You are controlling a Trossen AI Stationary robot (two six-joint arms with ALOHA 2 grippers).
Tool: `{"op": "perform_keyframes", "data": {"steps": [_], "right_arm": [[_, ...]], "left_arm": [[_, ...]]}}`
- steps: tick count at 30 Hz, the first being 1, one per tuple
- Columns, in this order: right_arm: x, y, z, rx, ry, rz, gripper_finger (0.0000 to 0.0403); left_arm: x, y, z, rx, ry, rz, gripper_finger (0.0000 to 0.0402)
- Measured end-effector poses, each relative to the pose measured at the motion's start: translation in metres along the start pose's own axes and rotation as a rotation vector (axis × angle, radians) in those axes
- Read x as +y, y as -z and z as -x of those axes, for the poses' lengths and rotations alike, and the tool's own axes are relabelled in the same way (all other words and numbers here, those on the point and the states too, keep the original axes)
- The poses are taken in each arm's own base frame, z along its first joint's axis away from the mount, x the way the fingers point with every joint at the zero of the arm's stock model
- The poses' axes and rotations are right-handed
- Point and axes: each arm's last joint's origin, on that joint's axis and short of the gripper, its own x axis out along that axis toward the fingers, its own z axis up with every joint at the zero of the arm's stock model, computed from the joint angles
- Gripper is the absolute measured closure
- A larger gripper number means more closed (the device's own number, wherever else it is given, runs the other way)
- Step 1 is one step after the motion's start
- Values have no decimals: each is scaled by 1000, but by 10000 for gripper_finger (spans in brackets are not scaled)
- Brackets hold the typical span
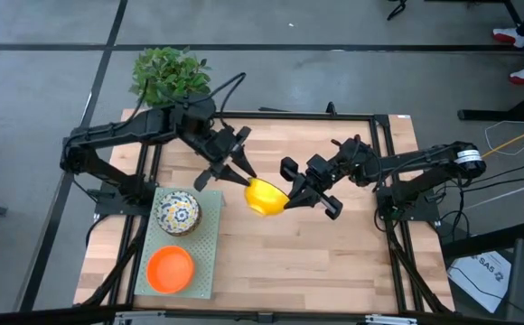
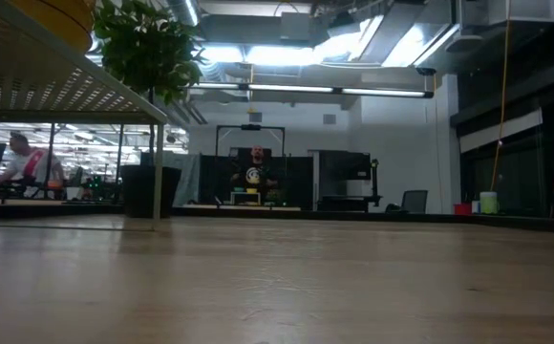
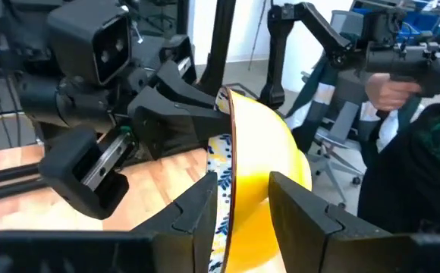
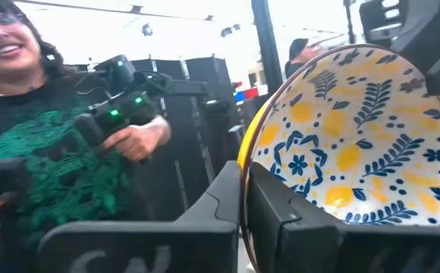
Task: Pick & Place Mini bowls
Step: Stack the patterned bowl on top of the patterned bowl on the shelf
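Observation:
One mini bowl (image 1: 264,196), yellow outside and white with blue-and-yellow flowers inside, hangs over the table's middle between both grippers. My left gripper (image 1: 244,181) comes from the far left and my right gripper (image 1: 289,194) from the right, the left part open around the bowl's rim and the right shut on it. A second flowered bowl (image 1: 178,213) and a plain orange bowl (image 1: 170,269) stand upright on a raised green stand (image 1: 210,236) near the left edge. The low view shows neither gripper nor the held bowl. My left gripper is part open around the bowl's rim (image 3: 231,163), one finger (image 3: 197,216) on the flowered inside and the other (image 3: 303,216) on the yellow outside. The bowl is lifted clear of the table and tipped on edge. My right gripper pinches the opposite part of the rim (image 4: 244,155) between its two fingers, one inside and one outside, coming level from the table's right. The flowered inside (image 4: 356,136) faces this wrist camera. The bowl stands on edge, off the table.
A potted plant (image 1: 167,72) stands at the table's far left corner, behind my left arm. A person holding hand controllers (image 4: 61,152) stands beyond the table. Bare wood lies near and right of the stand (image 1: 316,262).

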Motion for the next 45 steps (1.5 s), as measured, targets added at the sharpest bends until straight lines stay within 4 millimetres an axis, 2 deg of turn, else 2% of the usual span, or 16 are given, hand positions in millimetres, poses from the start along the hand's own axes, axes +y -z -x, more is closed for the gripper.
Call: {"op": "perform_keyframes", "data": {"steps": [14, 21, 24, 29, 34, 38, 45], "right_arm": [[1, -2, 0, -22, -13, 19, 390], [4, -14, -4, -48, -28, 71, 389], [4, -18, -5, -54, -36, 97, 389], [5, -21, -5, -74, -38, 127, 386], [4, -23, -5, -107, 20, 152, 347], [1, -24, -4, -138, 116, 140, 300], [-2, -24, -3, -139, 143, 126, 222]], "left_arm": [[10, 5, -16, -15, 215, 24, 288], [17, 1, -28, -68, 334, 22, 290], [19, -1, -32, -93, 378, 13, 305], [19, -4, -33, -119, 419, -18, 356], [18, -3, -33, -118, 440, -21, 388], [18, -4, -33, -128, 415, -35, 392], [19, -4, -33, -119, 379, -8, 393]]}}
